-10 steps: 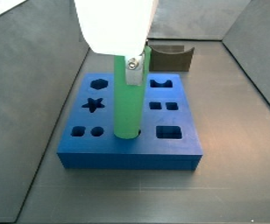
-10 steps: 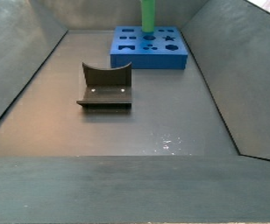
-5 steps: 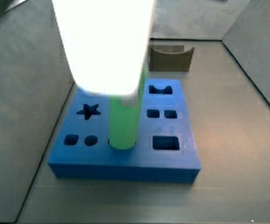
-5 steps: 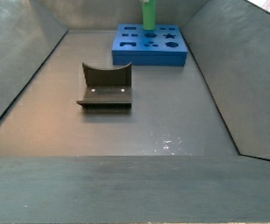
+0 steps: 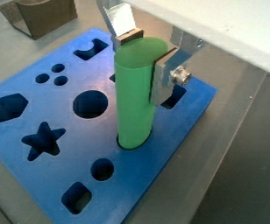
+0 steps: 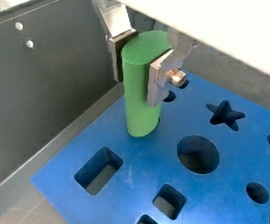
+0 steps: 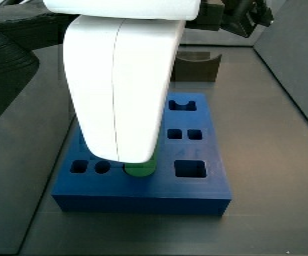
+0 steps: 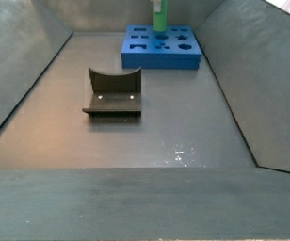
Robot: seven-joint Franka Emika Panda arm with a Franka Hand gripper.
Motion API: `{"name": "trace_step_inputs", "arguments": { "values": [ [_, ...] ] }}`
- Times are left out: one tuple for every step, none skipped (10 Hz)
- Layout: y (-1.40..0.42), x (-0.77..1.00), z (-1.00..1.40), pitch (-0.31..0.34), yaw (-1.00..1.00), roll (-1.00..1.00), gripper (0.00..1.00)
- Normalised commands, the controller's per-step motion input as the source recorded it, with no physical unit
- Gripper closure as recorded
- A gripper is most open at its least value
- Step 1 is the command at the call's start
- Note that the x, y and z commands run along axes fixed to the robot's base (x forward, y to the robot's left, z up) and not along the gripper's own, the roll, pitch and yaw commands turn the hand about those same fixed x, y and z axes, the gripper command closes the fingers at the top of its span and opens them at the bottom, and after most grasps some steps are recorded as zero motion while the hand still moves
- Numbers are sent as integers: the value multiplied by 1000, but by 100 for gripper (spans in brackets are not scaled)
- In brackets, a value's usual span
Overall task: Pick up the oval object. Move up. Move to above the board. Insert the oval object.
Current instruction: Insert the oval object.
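Note:
The oval object [image 5: 134, 96] is a smooth green peg standing upright, and my gripper [image 5: 145, 54] is shut on its upper end, one silver finger on each flat side, in both wrist views. The peg's lower end meets the blue board [image 5: 79, 131] at a cut-out near the middle of one board edge and seems to sit just inside it. The same grip on the oval object [image 6: 141, 87] shows over the board [image 6: 140, 164]. In a side view my white gripper housing [image 7: 117, 90] hides all but the peg's green foot [image 7: 141, 168] on the board [image 7: 143, 197].
The dark fixture [image 8: 112, 92] stands on the grey floor apart from the board [image 8: 160, 58], and shows behind the board as the fixture [image 7: 197, 66]. A grey wall [image 6: 32, 79] runs close along one board edge. Star, hexagon, round and square holes surround the peg.
My gripper has come down with the green peg, so less of the peg shows above the board. Its housing now fills much of the side view.

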Motion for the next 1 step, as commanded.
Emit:
{"name": "trace_step_inputs", "arguments": {
  "values": [
    [0, 0, 0, 0, 0, 0, 100]
  ]
}}
